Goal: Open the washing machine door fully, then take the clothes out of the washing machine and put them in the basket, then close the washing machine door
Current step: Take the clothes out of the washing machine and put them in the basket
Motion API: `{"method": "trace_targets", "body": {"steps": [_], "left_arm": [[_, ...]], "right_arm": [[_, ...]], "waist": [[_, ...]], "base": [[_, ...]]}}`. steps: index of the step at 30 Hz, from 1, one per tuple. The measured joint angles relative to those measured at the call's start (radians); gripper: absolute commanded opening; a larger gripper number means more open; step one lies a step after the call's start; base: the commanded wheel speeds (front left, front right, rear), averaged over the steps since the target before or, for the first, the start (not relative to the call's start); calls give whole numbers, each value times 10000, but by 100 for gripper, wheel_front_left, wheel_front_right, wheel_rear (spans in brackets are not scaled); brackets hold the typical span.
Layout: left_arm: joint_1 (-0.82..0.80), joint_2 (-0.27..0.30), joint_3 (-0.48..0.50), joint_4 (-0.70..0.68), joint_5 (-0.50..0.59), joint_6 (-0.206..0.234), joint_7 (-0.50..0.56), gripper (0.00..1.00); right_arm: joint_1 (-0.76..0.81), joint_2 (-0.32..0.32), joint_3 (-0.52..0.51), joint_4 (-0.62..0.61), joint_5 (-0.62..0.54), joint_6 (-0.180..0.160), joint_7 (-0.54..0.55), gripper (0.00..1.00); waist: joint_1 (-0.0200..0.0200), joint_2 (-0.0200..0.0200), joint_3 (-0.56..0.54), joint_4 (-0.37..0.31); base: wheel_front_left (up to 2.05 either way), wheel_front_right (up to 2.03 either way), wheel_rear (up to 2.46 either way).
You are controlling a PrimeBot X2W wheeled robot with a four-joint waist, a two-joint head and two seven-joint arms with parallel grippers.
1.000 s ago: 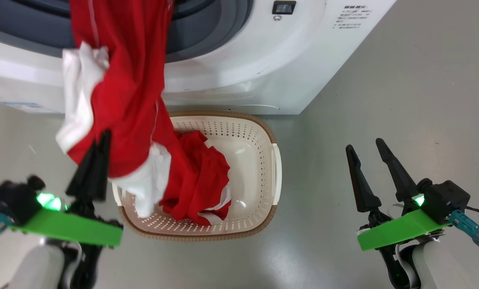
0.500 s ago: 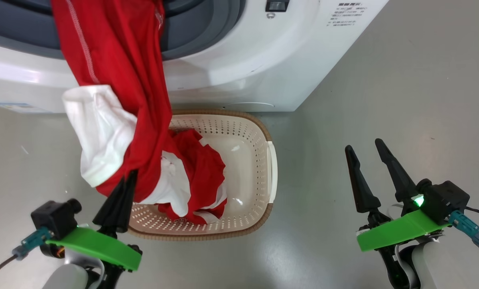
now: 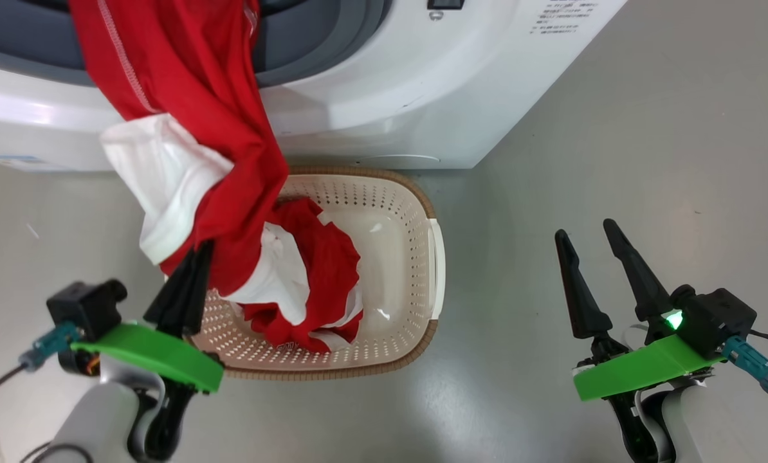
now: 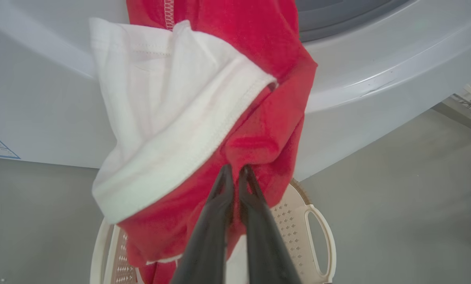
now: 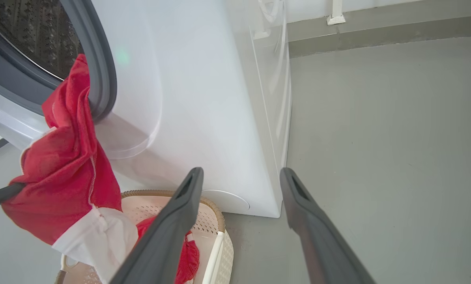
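Head view shows the left gripper (image 3: 202,252) closed on a red garment (image 3: 229,173) with a white panel. Its two dark fingers are pinched together on a fold near the cloth's lower edge. The garment stretches from the opening of the washing machine (image 3: 390,96), over the grey rubber ring (image 3: 320,38), down to the gripper, hanging above the left part of the basket (image 3: 416,206). The basket stands on the floor (image 3: 615,128) just in front of the machine. A second red-and-white garment (image 3: 326,270) lies crumpled inside it. The right gripper (image 3: 585,229) stands open and holds nothing, over bare floor well to the right of the basket. In the right wrist view, the perforated drum (image 5: 26,35) shows behind the ring.
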Motion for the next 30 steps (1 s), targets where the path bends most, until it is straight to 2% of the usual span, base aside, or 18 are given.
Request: {"method": "trace_targets", "body": {"steps": [1,3,19,30], "left_arm": [[-124,-23,-19,86,0,0,0,82],[-356,-65,-40,234,0,0,0,100],[-779,-148,23,708,17,0,0,100],[-288,-228,943,-13,1220,0,-2,100]], "right_arm": [[-3,0,0,-8,0,0,0,100],[-7,-2,2,-13,0,0,0,100],[-28,-2,-27,-13,-2,0,0,100],[-19,0,-92,-4,-46,0,0,100]], "waist": [[0,0,28,3],[0,0,77,10],[0,0,109,20],[0,0,-119,101]], "base": [[0,0,0],[0,0,0],[0,0,0],[0,0,0]]}}
